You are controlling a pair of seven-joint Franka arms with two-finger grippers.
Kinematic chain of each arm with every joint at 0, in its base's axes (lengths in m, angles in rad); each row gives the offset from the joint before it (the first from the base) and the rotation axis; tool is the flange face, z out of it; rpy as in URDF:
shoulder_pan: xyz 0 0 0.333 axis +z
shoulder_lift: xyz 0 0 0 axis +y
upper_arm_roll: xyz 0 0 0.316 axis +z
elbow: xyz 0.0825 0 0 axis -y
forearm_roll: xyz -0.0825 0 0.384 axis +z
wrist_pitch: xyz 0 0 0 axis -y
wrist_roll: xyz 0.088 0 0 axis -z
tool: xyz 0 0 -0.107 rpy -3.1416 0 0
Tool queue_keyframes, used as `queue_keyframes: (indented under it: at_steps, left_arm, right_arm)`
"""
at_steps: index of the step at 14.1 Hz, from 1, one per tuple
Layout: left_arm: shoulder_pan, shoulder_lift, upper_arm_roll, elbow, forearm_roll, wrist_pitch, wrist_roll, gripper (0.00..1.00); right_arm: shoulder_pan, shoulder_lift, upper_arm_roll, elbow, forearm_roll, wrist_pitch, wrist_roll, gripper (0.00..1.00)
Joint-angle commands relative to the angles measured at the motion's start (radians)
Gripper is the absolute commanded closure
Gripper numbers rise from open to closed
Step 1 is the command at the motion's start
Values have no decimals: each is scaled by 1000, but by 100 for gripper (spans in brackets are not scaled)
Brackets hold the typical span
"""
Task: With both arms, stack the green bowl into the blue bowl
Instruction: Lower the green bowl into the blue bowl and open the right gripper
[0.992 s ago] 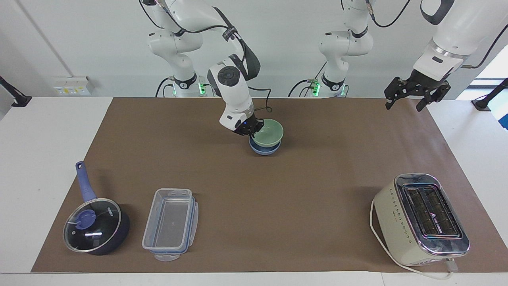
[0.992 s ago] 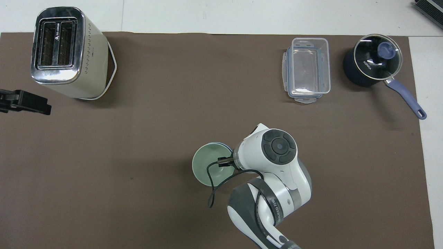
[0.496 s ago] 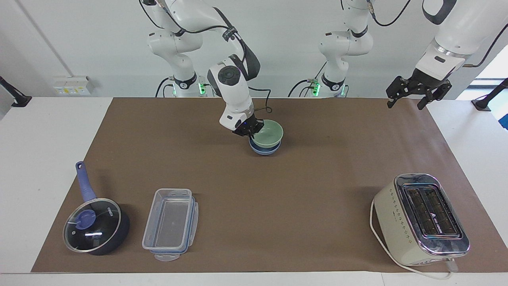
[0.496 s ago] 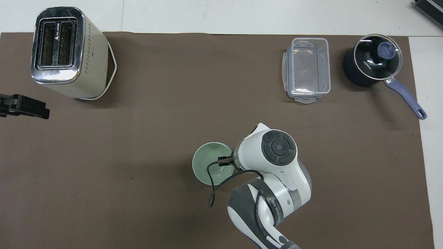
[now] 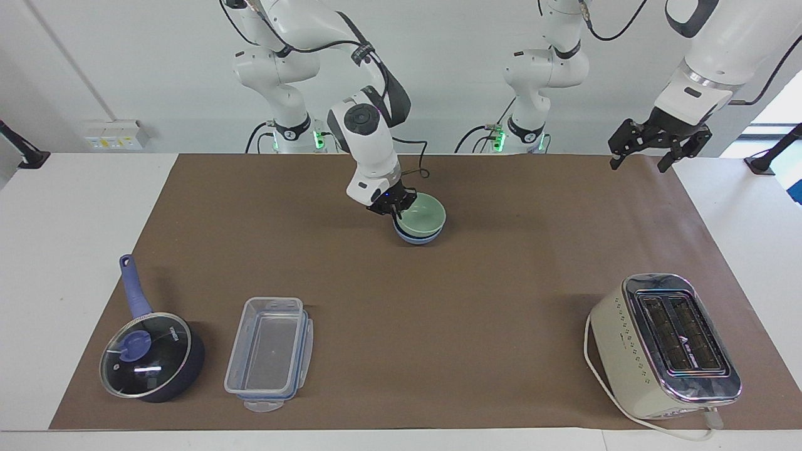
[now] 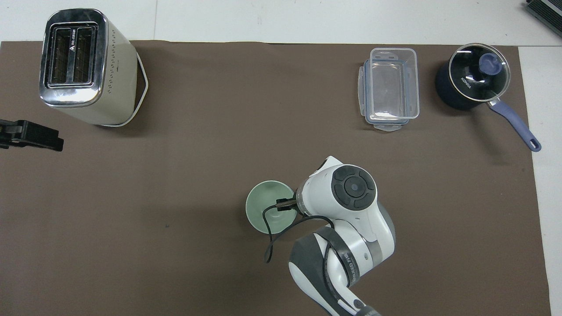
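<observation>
A cream toaster (image 5: 665, 345) stands at the left arm's end of the brown mat (image 5: 501, 300), well away from the robots. At the right arm's end sit a clear plastic container (image 5: 269, 354) and, beside it, a dark blue lidded saucepan (image 5: 152, 356). All three are well apart from the bowls, and nothing lies between them and the middle of the mat.

The facing view shows the green bowl (image 5: 421, 214) nested in the blue bowl (image 5: 416, 236), close to the robots' edge of the mat. From overhead the green bowl (image 6: 268, 213) hides the blue one completely, and the right arm's wrist covers its own fingers.

The right gripper (image 5: 392, 207) is down at the green bowl's rim on the right arm's side, touching it; whether its fingers pinch the rim or have parted I cannot tell.

The left gripper (image 5: 644, 155) hangs in the air with its fingers spread apart, over the mat's edge at the left arm's end, holding nothing.
</observation>
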Motion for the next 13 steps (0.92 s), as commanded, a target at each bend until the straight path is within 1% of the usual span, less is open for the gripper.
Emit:
queue_keyframes:
  at_steps: [1,3,4,5,6,7,8,9,11,13]
  left_arm:
    - [3,-20,-6,-22,14,10,9,0]
    - [3,-20,-6,-22,14,10,7,0]
    - [2,-20,-6,-22,14,10,9,0]
    - [2,-20,-6,-22,14,10,7,0]
    - [2,-20,-6,-22,14,12,9,0]
    - [2,-20,-6,-22,14,10,7,0]
    - [2,-20,-6,-22,14,10,9,0]
    - [2,-20,-6,-22,14,10,9,0]
    - [2,-20,-6,-22,14,12,9,0]
    - [0,-20,-6,-22,14,12,9,0]
  right_arm:
    - [5,0,-5,-7,-19,23,1,86]
    - [5,0,-5,-7,-30,23,-1,83]
    - [5,3,-5,-4,-39,23,-1,79]
    - [5,7,-5,4,-44,21,-2,68]
    - [2,9,-7,10,-45,20,-4,52]
    - [-9,1,-8,18,-45,8,-7,32]
    - [-15,-6,-13,27,-47,-2,-10,3]
    - [-27,-15,-13,32,-51,-8,-15,0]
    - [-46,-46,-14,36,-53,-12,-16,0]
    - [-89,-83,-14,38,-62,-24,-28,0]
